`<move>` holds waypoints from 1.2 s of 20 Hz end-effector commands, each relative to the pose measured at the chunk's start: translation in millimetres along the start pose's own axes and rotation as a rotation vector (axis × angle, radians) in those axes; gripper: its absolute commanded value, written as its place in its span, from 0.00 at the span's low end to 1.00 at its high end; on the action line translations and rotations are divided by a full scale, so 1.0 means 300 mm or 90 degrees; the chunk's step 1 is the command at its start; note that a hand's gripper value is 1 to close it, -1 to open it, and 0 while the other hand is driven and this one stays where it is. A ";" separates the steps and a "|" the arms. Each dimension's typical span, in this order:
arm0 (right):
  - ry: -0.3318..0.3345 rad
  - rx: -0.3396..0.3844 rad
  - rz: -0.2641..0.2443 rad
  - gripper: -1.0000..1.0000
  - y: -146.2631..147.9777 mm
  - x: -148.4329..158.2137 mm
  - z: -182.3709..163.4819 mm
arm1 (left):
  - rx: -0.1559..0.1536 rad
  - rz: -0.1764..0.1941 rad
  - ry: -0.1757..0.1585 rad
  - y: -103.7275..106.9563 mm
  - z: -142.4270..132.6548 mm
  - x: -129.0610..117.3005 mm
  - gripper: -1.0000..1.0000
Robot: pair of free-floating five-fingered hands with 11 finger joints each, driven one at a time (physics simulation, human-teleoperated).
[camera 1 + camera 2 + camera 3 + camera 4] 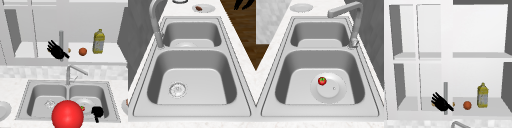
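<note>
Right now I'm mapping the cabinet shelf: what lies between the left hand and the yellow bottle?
In the front view, an orange ball sits on the shelf between the left hand and the yellow bottle.

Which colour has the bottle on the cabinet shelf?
Yellow; the bottle shows best in the front view.

Small red tomato (322, 80) on plate (338, 93) in near basin (288, 82)

A pale speckled counter (10, 87) carried a steel double sink (67, 83), with a white plate (3, 110) resting at its left end and another plate (203, 8) holding a small brown item at its right end. Above, the white cabinet shelf (110, 58) bore a yellow bottle (99, 41) standing upright and an orange ball (82, 51) just beside it.
</note>
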 end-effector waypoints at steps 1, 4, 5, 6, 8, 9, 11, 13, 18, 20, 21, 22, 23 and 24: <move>0.000 0.000 0.000 0.50 0.000 0.000 0.000 | 0.061 0.008 0.045 -0.051 -0.013 -0.038 0.00; 0.000 0.000 0.000 0.50 0.000 0.000 0.000 | 0.061 -0.002 0.044 -0.084 -0.015 -0.055 0.00; 0.000 0.000 0.000 0.50 0.000 0.000 0.000 | 0.060 -0.010 0.043 -0.096 -0.019 -0.059 0.00; 0.000 0.000 0.000 0.50 0.000 0.000 0.000 | 0.062 -0.018 0.044 -0.105 -0.020 -0.064 0.00; 0.000 0.000 0.000 0.50 0.000 0.000 0.000 | 0.067 -0.035 0.046 -0.126 -0.018 -0.070 0.00; 0.000 0.000 0.000 0.50 0.000 0.000 0.000 | 0.070 -0.044 0.045 -0.137 -0.018 -0.071 0.00; 0.000 0.000 0.000 0.50 0.000 0.000 0.000 | 0.077 -0.062 0.043 -0.160 -0.021 -0.072 0.00; 0.000 0.000 0.000 0.50 0.000 0.000 0.000 | 0.084 -0.079 0.040 -0.175 -0.024 -0.075 0.00; 0.000 0.000 0.000 0.50 0.000 0.000 0.000 | 0.116 -0.083 0.047 -0.156 -0.020 -0.055 1.00; 0.000 0.000 0.000 0.50 0.000 0.000 0.000 | 0.135 -0.077 0.065 -0.148 -0.021 -0.022 1.00; 0.000 0.000 0.000 0.50 0.000 0.000 0.000 | 0.139 -0.075 0.069 -0.144 -0.017 -0.009 1.00; 0.000 0.000 0.000 0.50 0.000 0.000 0.000 | 0.139 -0.078 0.073 -0.145 -0.012 0.002 1.00; 0.000 0.000 0.000 0.50 0.000 0.000 0.000 | 0.141 -0.076 0.086 -0.139 -0.012 0.005 1.00; 0.000 0.000 0.000 0.50 0.000 0.000 0.000 | 0.143 -0.078 0.097 -0.123 -0.013 0.008 1.00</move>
